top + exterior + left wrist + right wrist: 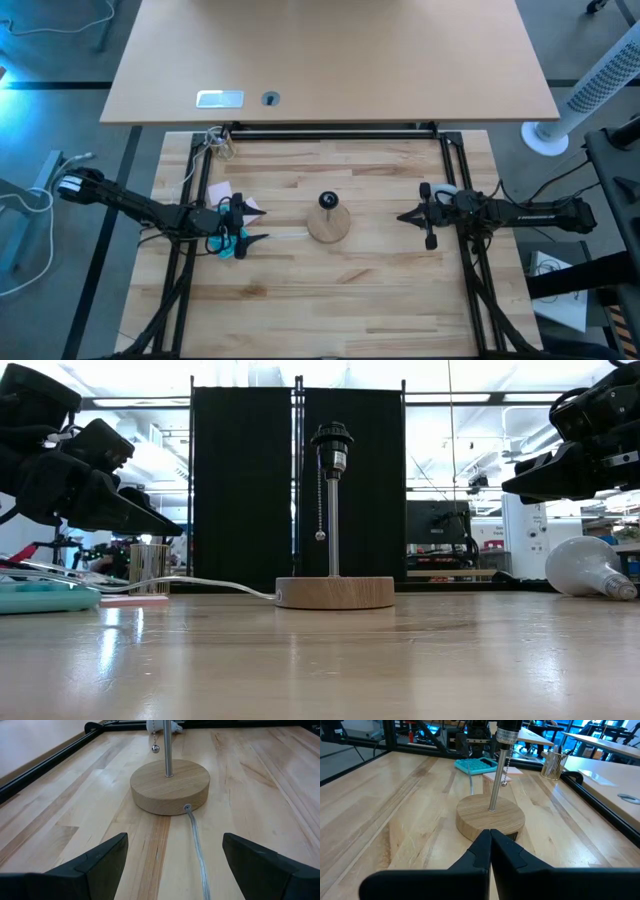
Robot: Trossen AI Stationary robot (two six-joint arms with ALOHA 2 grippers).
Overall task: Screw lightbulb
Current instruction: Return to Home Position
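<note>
Lightbulb: the lightbulb (585,567) lies on its side on the table on the right arm's side, well apart from the lamp. From above I see only a white patch of it (447,189) beside the right arm.
Socket: the black socket (331,438) on top of the metal stem is empty, with its pull chain (320,510) hanging alongside.
Lamp base: the wooden disc (328,226) sits mid-table, and its cord (197,850) runs out toward the left arm.
Right gripper: the right gripper (490,835) has its fingers pressed together on nothing. It is raised off the table and points at the lamp from just short of the base.
Left gripper: the left gripper (175,842) is spread wide and empty, facing the base from the other side, with the cord passing beneath it.
Step in hand: I judge this to be the retreat to rest, with the bulb out of the lamp.
How I'd fly it: I'd draw each arm straight back from the stem and keep height until clear. I'd also keep the right arm from dropping onto the bulb.
Risk: a loose round bulb could roll if nudged, and the left fingers could snag the cord and drag the lamp.
</note>
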